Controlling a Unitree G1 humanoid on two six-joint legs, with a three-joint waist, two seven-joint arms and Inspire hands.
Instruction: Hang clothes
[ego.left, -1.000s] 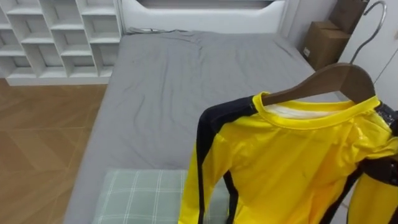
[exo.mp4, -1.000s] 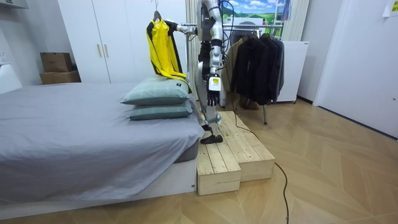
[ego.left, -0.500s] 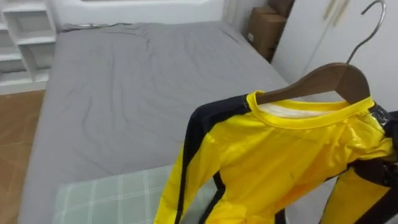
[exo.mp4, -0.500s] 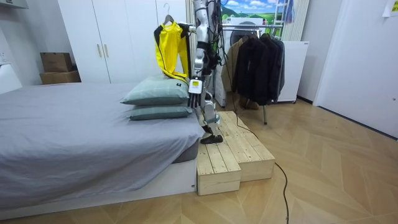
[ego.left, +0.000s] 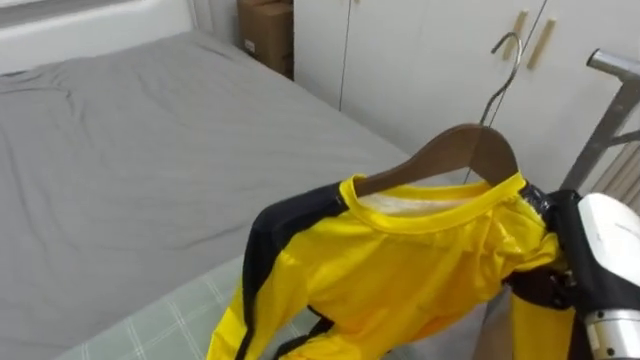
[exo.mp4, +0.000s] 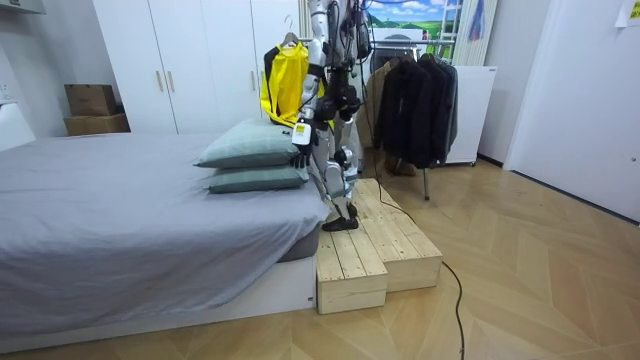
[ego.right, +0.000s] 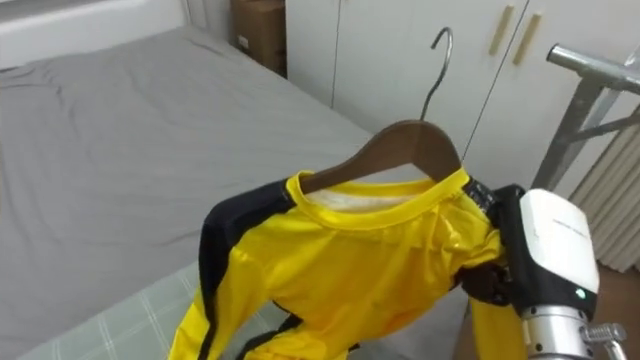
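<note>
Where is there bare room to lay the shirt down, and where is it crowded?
The grey bed lies bare from the pillows to the cardboard box by the wardrobe. Crowded: the rack packed with dark coats, and around the yellow shirt in the right hand.

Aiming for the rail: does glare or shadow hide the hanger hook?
Left eye view: the hanger hook stands clear against the evenly lit white wardrobe door, no glare. Right eye view: same, just a soft sheen on the yellow shirt. Room view: hook too small to judge.
</note>
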